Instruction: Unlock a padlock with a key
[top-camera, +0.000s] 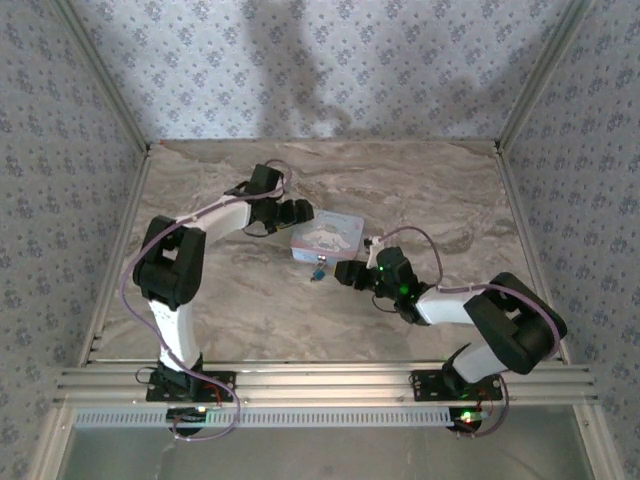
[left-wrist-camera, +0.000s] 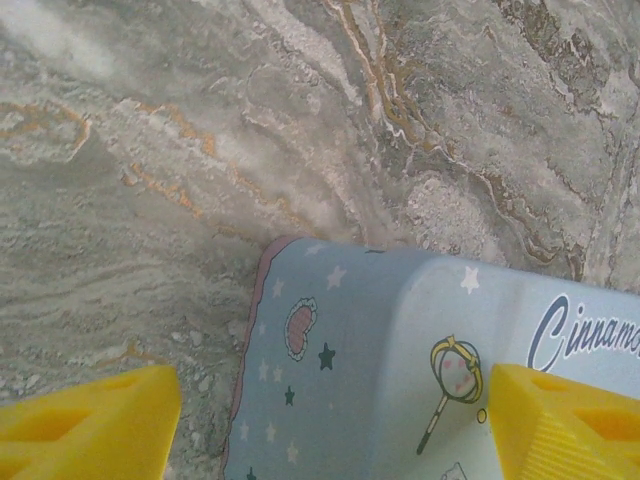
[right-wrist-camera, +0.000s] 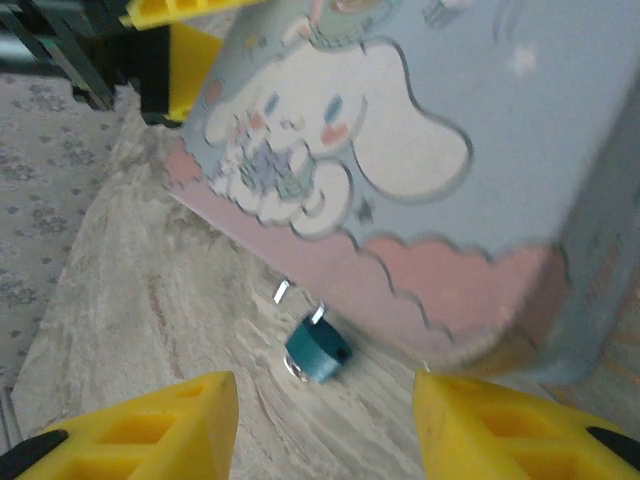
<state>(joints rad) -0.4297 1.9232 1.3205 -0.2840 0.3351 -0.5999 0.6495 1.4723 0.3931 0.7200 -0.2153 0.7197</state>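
Observation:
The tiny blue-teal padlock (right-wrist-camera: 318, 350) lies on the table against the near side of the light-blue cartoon tin (right-wrist-camera: 400, 150), its silver shackle pointing away from me. From above, the padlock (top-camera: 318, 268) sits just below the tin (top-camera: 327, 236). My right gripper (right-wrist-camera: 325, 440) is open, and the padlock lies a short way ahead of its yellow fingers (right-wrist-camera: 150, 430). From above, the right gripper (top-camera: 343, 272) is just right of the padlock. My left gripper (left-wrist-camera: 330, 430) is open, with the tin's (left-wrist-camera: 380, 340) left end between its fingers (left-wrist-camera: 90, 420). I cannot make out the key.
The marble table (top-camera: 250, 300) is walled by patterned panels on three sides. The left gripper (top-camera: 303, 212) hovers at the tin's left end. Its yellow fingers (right-wrist-camera: 180, 40) show in the right wrist view behind the tin. Open tabletop lies left of and in front of the padlock.

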